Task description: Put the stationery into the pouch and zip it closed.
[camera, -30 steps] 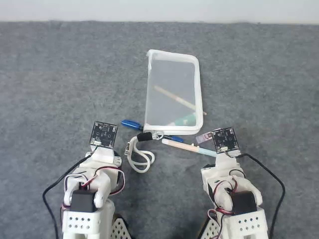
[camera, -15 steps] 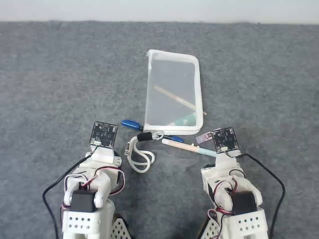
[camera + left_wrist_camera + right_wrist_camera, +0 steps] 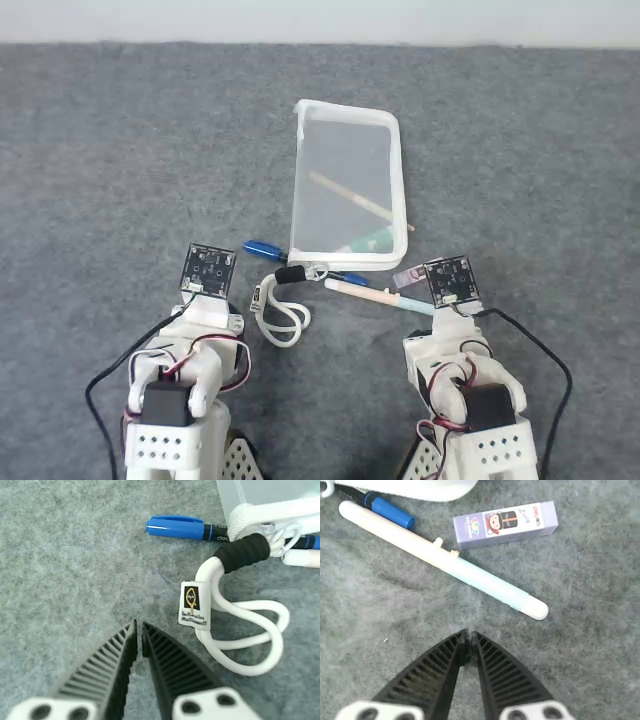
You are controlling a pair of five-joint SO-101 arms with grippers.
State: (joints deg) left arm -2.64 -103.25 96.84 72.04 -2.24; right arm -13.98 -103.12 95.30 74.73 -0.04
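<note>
Beside one pouch [image 3: 340, 150] lie one eraser [image 3: 505, 523], blue pen [image 3: 175, 527], white pen [image 3: 440, 557].

Frosted translucent plastic pouch [image 3: 345, 185] with white cloth trim; glossy plastic blue pen [image 3: 180, 528]; matt, fuzzy grey felt over the counter [image 3: 120, 150]

Blue pen [image 3: 175, 526]: mid-barrel hidden beneath pouch [image 3: 280, 511] corner and black strap sleeve [image 3: 242, 552]. Pouch runs off the edge in both wrist views.
</note>
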